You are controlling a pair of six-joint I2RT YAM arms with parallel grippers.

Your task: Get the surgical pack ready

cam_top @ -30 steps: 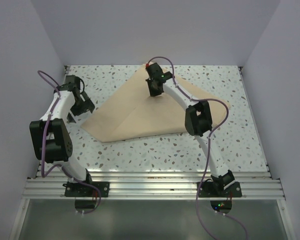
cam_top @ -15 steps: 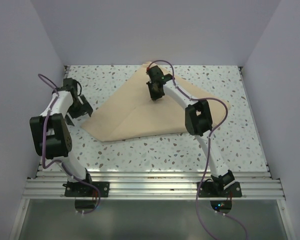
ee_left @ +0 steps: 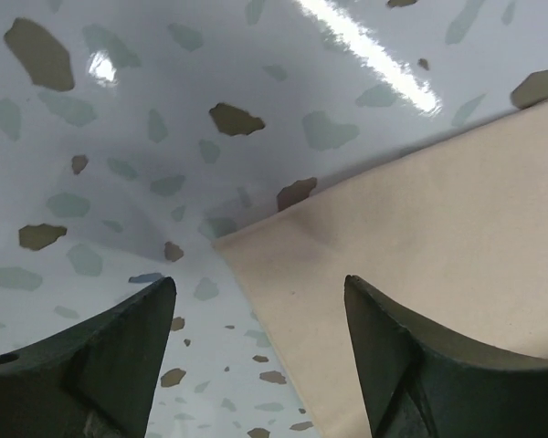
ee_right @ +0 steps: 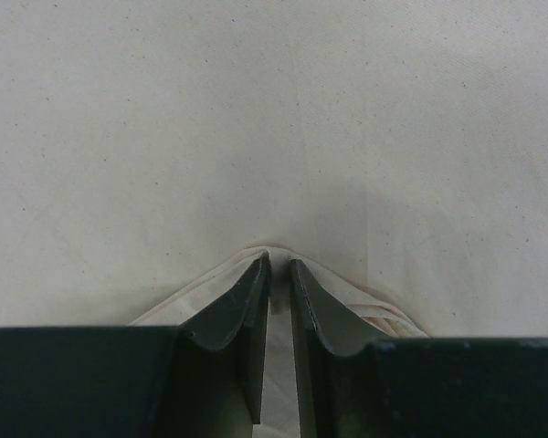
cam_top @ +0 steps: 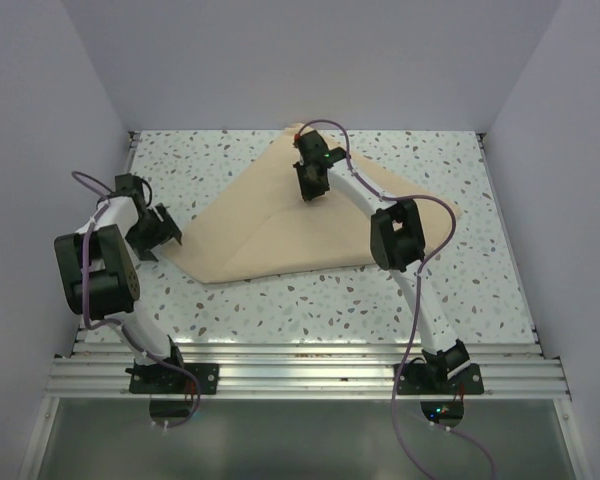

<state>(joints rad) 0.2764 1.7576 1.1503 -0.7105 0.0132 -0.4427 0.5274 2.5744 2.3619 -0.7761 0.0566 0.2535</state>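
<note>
- Likely step: folding the cloth [cam_top: 280,230] flaps.
- On left gripper [ee_left: 258,287], fingers wide apart, cloth corner between them, untouched.
- On right gripper [ee_right: 279,263], fingers nearly together at a cloth pucker; gripped or not, cannot tell.
- Next: closing squarely on that corner.

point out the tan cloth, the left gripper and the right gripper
tan cloth [cam_top: 248,235]: top view, bare area left of its middle
left gripper [ee_left: 258,290]: left wrist view, midway between its fingertips
right gripper [ee_right: 279,266]: right wrist view, midway between its fingertips
</note>
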